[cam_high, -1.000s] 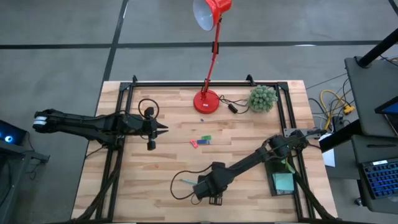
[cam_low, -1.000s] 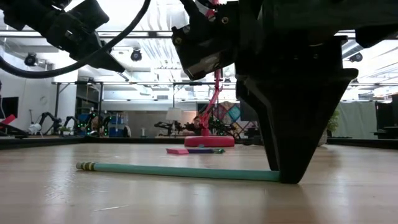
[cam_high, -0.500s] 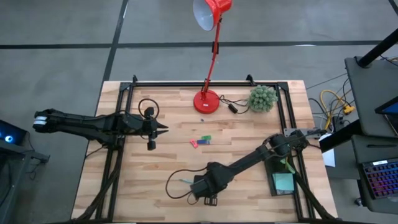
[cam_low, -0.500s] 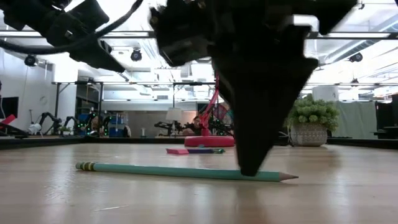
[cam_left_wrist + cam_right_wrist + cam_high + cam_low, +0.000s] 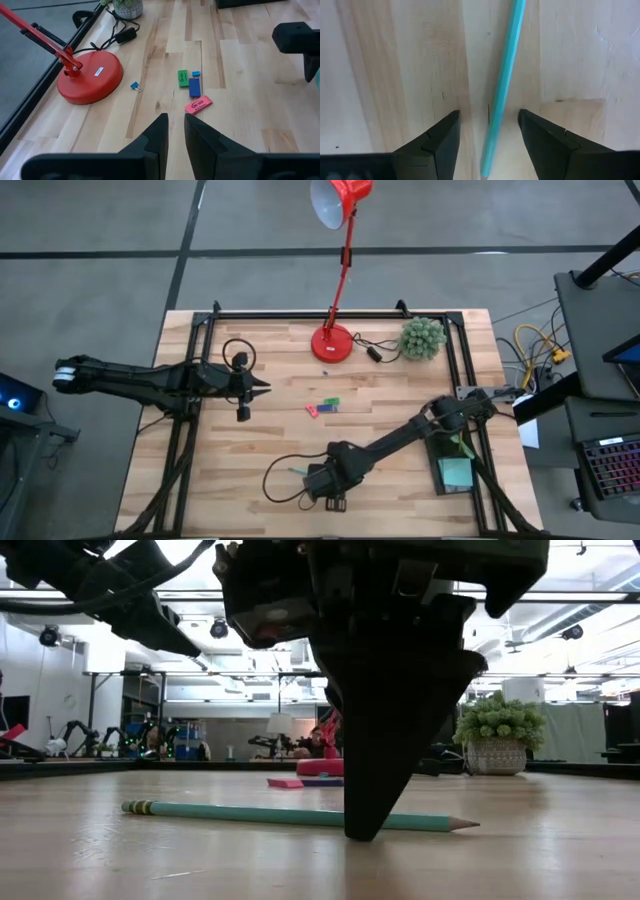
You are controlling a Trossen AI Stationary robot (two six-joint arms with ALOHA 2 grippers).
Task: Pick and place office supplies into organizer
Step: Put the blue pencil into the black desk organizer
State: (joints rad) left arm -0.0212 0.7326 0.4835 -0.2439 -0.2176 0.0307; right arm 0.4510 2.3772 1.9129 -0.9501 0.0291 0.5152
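High view: we see the bench (image 5: 230, 480), our right gripper (image 5: 487, 135) low over it near the front edge, fingers spread wide either side of the teal pencil (image 5: 506, 75) lying flat, not gripping it. Our left gripper (image 5: 175, 132) hovers nearly closed, empty.

Counting across the table (image 5: 250, 450) now: two robot arms are reaching over it. One teal pencil (image 5: 290, 815) is lying on the wood. One pink eraser (image 5: 198, 105), one green eraser (image 5: 183, 78) and one dark blue piece (image 5: 194, 87) are sitting together, with one tiny blue clip (image 5: 134, 86) beside them. One red lamp (image 5: 333, 340), one green plant (image 5: 422, 337), one dark tray (image 5: 455, 472) holding one teal notepad (image 5: 456, 472).
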